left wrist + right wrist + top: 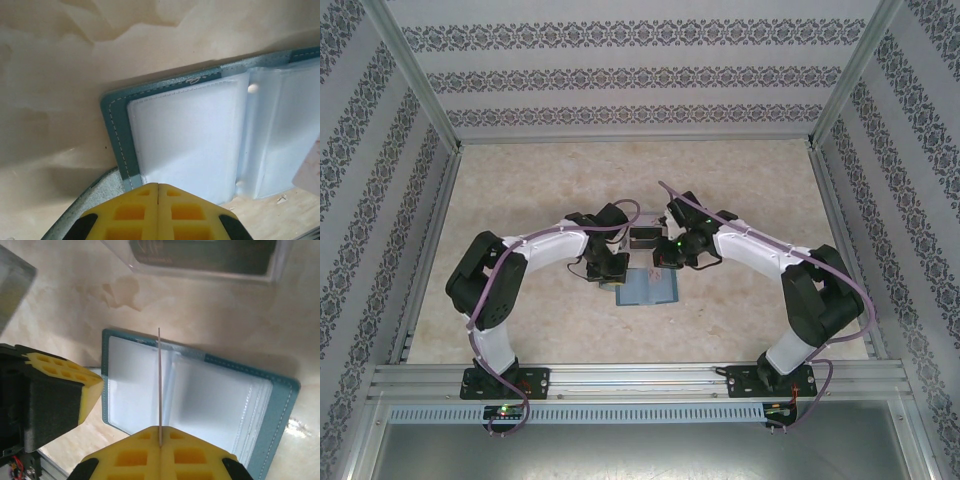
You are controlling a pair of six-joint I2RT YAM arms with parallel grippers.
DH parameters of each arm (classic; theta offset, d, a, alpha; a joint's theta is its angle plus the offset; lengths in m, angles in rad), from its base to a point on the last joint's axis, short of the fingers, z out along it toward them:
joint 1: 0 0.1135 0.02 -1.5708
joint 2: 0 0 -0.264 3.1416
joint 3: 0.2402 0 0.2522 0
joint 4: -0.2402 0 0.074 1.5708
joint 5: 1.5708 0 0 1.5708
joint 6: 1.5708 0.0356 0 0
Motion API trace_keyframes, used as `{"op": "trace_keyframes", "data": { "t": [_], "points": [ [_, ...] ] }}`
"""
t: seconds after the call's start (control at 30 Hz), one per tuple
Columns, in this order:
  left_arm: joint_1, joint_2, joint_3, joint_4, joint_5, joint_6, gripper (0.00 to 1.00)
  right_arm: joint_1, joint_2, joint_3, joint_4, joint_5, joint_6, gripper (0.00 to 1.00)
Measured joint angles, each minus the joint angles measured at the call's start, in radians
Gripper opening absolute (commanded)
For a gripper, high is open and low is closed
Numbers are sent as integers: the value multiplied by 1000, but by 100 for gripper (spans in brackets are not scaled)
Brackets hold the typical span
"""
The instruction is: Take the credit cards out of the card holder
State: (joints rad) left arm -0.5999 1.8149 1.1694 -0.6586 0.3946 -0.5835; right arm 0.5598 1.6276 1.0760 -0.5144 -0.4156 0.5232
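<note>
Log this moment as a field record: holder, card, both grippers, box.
card holder: open flat on the table, clear sleeves up
credit card: edge-on, upright over the card holder
right gripper: shut on the credit card
left gripper: shut, tips at the card holder's edge
clear box: on the table beyond the card holder

Tabletop (520, 190): beige, marbled, fills centre of top view. Clear plastic box (200, 260): top edge of right wrist view, something dark inside, possibly a tray, too blurred to tell. Brownish stain (122, 292) on tabletop, just below box's left corner. Patterned wall panels (620, 70) left, right, top. Aluminium rail (640, 378) across bottom.
</note>
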Motion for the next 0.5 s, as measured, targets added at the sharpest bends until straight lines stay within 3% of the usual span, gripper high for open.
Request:
{"op": "trace_keyframes", "data": {
  "t": [0.23,0.5],
  "points": [
    [0,-9,-43,1,-4,0,2,-19,4,92,-18,-22,-197,4],
    [11,-32,-70,20,16,-14,2,-40,20,203,-91,-49,-599,0]
  ]
}}
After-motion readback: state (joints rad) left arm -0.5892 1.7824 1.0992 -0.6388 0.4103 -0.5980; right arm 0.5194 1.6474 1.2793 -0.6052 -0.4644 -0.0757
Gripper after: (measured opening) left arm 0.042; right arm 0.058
